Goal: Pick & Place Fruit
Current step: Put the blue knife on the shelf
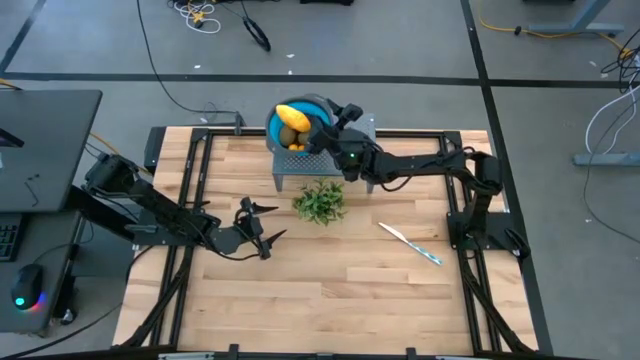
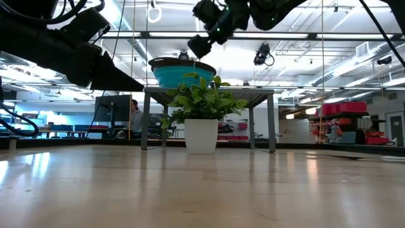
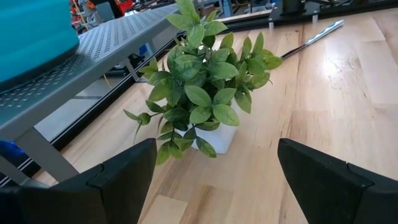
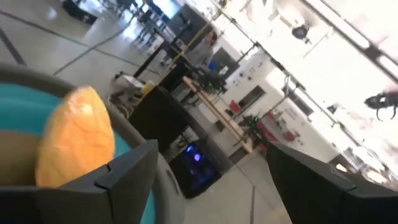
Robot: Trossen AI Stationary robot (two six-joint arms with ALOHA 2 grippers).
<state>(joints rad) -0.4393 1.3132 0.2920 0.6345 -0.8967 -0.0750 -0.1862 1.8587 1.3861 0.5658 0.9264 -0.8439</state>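
A teal bowl (image 1: 300, 122) stands on a grey perforated stand (image 1: 318, 165) at the table's far edge. In it lie the yellow oblong fruit (image 1: 295, 115), an olive-green oval (image 1: 291, 134) and small orange pieces (image 1: 296, 147). My right gripper (image 1: 343, 115) hovers open over the bowl's right rim; its wrist view shows the yellow fruit (image 4: 74, 146) beside one finger. My left gripper (image 1: 262, 222) is open above the table's middle-left, pointing toward the leafy plant (image 3: 199, 87). The black ball and red pieces are not visible.
The potted plant (image 1: 320, 202) stands just in front of the stand. The white knife with a blue handle (image 1: 410, 244) lies right of centre. The stand's legs (image 2: 271, 123) rise behind the plant. Bare wood spreads toward the near edge.
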